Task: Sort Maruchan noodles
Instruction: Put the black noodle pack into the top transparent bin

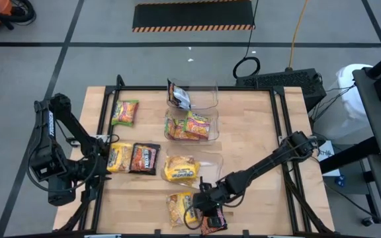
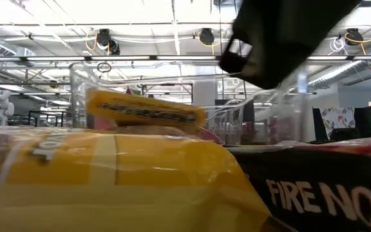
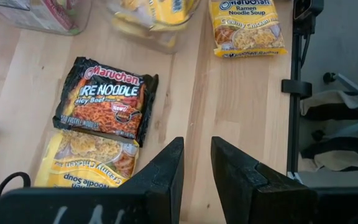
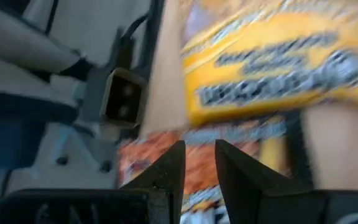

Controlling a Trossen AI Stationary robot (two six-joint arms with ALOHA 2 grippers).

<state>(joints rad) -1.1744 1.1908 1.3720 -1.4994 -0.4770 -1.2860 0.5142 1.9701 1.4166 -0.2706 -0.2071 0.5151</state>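
**Noodle packets on the bench, both jaws holding nothing**

While the left gripper [image 3: 196,163] waits by the left edge of the bench [image 1: 256,152], its jaws stand a little apart with nothing between them. Just to the right of it lie two packets side by side and touching: a yellow packet [image 1: 120,157] and a dark packet [image 1: 145,158]. The left wrist view shows them too, the dark one with red writing.

Take the middle bin [image 1: 192,125] as the landmark. It is a clear bin with green-yellow packets [image 1: 196,125] inside. Behind it, at the far edge of the bench, stands a second clear bin [image 1: 194,94] with one dark packet [image 1: 178,95] leaning in it. In front of it stands a third clear bin [image 1: 192,167] holding yellow packets [image 1: 180,169]. Left of the middle bin, well apart, one green-yellow packet [image 1: 125,112] lies alone on the wood.

Farther to the front than the third bin, another yellow packet [image 1: 179,207] lies near the bench's front edge. The right gripper [image 1: 206,206] hangs just beside it, over an orange and dark packet [image 1: 215,222]. Its jaws are a little apart and grip nothing.
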